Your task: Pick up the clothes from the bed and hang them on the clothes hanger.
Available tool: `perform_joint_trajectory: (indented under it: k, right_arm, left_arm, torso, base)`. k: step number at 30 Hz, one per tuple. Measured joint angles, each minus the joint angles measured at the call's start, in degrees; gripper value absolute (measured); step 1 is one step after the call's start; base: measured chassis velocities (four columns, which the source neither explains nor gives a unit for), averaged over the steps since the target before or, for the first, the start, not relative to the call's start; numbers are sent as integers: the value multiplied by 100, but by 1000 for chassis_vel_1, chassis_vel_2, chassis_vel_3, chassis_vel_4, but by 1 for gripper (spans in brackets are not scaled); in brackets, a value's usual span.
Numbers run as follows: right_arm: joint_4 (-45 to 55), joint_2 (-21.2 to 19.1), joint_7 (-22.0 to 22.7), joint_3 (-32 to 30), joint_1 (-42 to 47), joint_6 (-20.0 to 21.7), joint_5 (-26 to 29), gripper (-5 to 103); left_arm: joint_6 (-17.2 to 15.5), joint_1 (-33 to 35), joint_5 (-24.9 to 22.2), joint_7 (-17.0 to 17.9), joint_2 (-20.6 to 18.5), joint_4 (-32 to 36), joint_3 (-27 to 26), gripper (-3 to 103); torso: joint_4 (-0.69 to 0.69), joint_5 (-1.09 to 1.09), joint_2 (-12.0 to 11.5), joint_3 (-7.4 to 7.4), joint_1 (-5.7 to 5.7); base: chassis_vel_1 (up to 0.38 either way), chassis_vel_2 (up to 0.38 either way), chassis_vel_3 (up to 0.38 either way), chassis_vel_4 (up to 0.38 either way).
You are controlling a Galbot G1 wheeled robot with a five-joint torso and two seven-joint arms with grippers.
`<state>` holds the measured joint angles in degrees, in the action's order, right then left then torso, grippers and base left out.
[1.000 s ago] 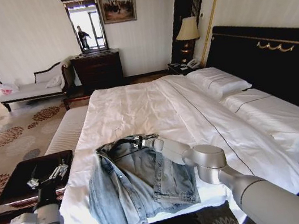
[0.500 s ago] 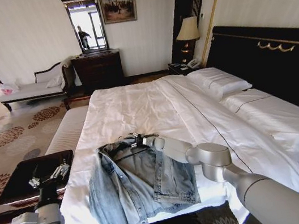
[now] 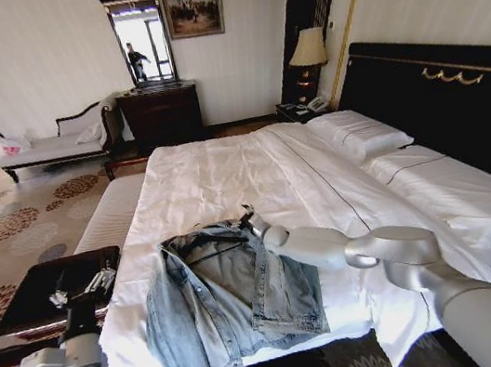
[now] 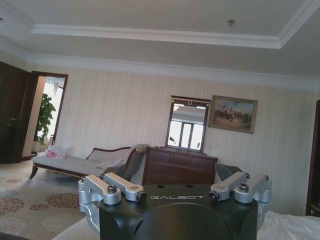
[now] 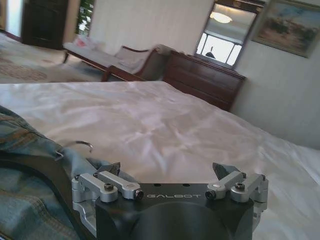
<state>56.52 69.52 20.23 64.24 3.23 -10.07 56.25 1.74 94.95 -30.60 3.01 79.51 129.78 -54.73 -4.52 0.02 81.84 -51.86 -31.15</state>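
Hanger-fitting step: the denim jacket (image 3: 232, 299) lies on the bed (image 3: 226, 177), the clothes hanger (image 3: 211, 246) inside its collar. The right end effector (image 3: 249, 218) — fingers apart — must reach the silver hook (image 5: 75, 146).

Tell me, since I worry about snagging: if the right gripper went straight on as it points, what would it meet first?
Probably bare white sheet of the bed. The right gripper, open, points past the light-blue denim jacket's collar; the hanger's silver wire hook lies just aside. Depth is unclear.
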Motion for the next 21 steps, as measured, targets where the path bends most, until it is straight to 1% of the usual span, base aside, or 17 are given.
perform_joint_trajectory:
  k: [1, 2, 5, 6, 10, 13, 14, 15, 18, 21]
  right_arm:
    - [188, -123, 200, 0, 41, 60, 31, 100]
    - [188, -123, 200, 0, 41, 60, 31, 100]
    - [476, -442, 371, 10, 85, 93, -45, 100]
    - [476, -442, 371, 10, 85, 93, -45, 100]
    - [748, -825, 542, 126, 64, 169, -237, 100]
    - [799, -873, 611, 160, 64, 206, -255, 100]
    - [810, -878, 625, 167, 66, 214, -259, 103]
    - [826, -878, 628, 180, 72, 217, -260, 101]
    - [868, -877, 628, 223, 87, 217, -258, 100]
    - [956, -883, 628, 296, 127, 212, -266, 86]
  left_arm:
    - [10, 23, 5, -2, 15, 30, 0, 100]
    - [10, 23, 5, -2, 15, 30, 0, 100]
    - [8, 3, 44, -3, 41, 56, 35, 100]
    - [8, 3, 44, -3, 41, 56, 35, 100]
    - [-2, -9, 82, -3, 94, 71, 72, 100]
    - [-3, -13, 104, -3, 118, 73, 97, 100]
    - [-5, -22, 119, -3, 126, 73, 106, 100]
    - [-8, -30, 126, -1, 132, 73, 112, 100]
    - [-16, -46, 134, 8, 138, 73, 113, 100]
    - [-26, -51, 137, 15, 147, 73, 104, 100]
  torso:
    - [0, 0, 0, 0, 0]
    - [0, 0, 0, 0, 0]
    - [0, 0, 0, 0, 1]
    - [0, 0, 0, 0, 1]
    - [-2, -1, 0, 0, 0]
    - [-1, -1, 0, 0, 0]
    - [-1, -1, 0, 0, 0]
    - [0, -1, 0, 1, 1]
    - [1, -2, 0, 0, 0]
    - [0, -2, 0, 0, 0]
  base:
    - [0, 0, 0, 0]
    - [0, 0, 0, 0]
    - [0, 0, 0, 0]
    - [0, 0, 0, 0]
    - [0, 0, 0, 0]
    - [0, 0, 0, 0]
    - [0, 0, 0, 0]
    - [0, 0, 0, 0]
    - [0, 0, 0, 0]
    - [0, 0, 0, 0]
